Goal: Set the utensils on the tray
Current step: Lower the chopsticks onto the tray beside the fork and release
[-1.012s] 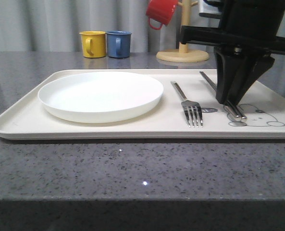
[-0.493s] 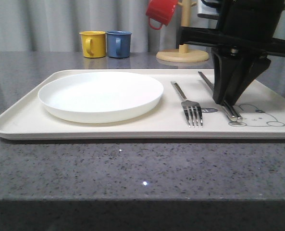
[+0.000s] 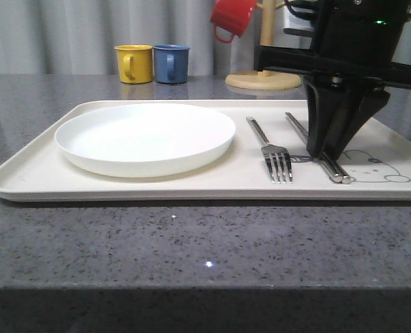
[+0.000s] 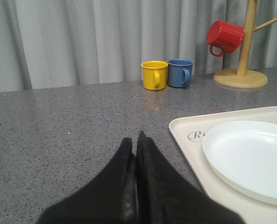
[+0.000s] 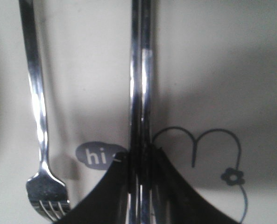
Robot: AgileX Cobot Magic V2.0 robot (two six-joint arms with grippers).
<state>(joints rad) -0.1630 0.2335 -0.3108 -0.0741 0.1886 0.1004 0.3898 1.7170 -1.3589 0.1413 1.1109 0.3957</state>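
The cream tray lies on the grey counter with the white plate on its left half. To the plate's right lies the fork, tines toward the front. My right gripper points down over the tray's right part, shut on the pair of chopsticks, which lie low along the tray. In the right wrist view the chopsticks run between the fingers of the right gripper, beside the fork and the "hi" bubble. The left gripper is shut and holds nothing, over the counter beside the tray.
A yellow mug and a blue mug stand at the back of the counter. A red mug hangs on a wooden mug tree behind the tray. Grey curtain closes the back. Open counter lies in front of the tray.
My right gripper has shifted slightly left with the chopsticks, and their near tips now lie a little closer to the tray's front edge. Plate and fork have not moved.
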